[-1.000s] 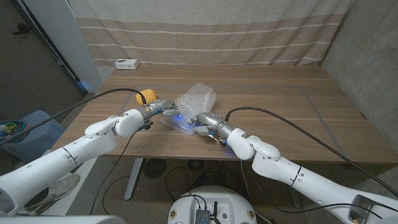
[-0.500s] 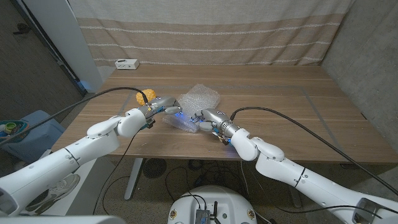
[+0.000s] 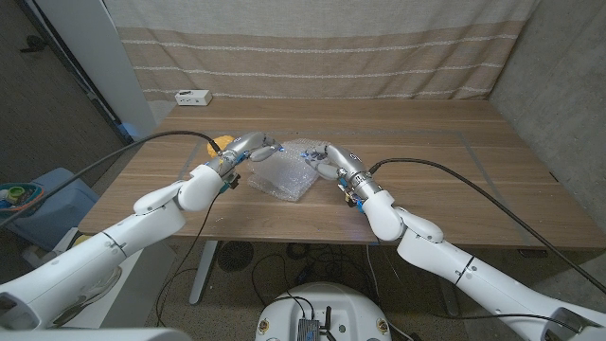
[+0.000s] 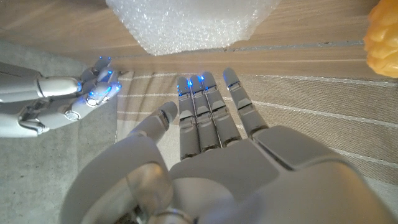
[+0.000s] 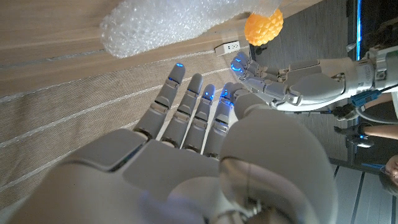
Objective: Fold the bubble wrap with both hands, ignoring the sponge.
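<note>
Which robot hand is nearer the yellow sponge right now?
The left. The left robot hand hovers right beside the yellow sponge, over the clear bubble wrap's left edge. The right robot hand is across the wrap, farther from the sponge.

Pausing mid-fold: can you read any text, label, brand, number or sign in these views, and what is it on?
No readable text in any view.
The small white box at the far left of the wooden table has dark marks on its front, too small to read.
The clear bubble wrap and the yellow sponge carry no lettering; the left hand and the right hand have small dark marks on their backs, too small to read.
</note>
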